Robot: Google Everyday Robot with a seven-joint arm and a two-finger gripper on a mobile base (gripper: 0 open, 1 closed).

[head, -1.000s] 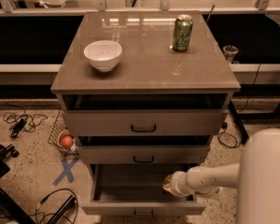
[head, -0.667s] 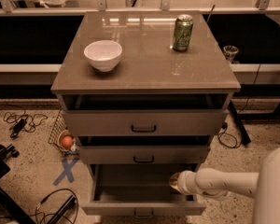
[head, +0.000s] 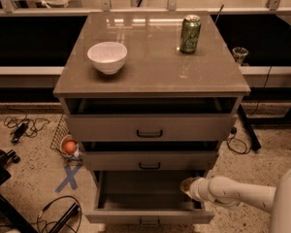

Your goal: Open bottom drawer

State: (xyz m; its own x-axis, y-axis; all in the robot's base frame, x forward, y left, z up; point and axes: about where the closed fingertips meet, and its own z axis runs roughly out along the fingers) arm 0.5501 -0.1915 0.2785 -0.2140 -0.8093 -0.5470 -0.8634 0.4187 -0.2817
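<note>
Down near the floor [head: 34, 178], the bottom drawer [head: 145, 199] stands pulled well out. The end effector [head: 188, 185] sits inside its right edge, likely having drawn it open. Whether it grips anything, I cannot tell.

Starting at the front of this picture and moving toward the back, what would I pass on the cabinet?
bottom drawer, pulled open → gripper, over that drawer's right side → middle drawer → top drawer → white bowl → green can
</note>
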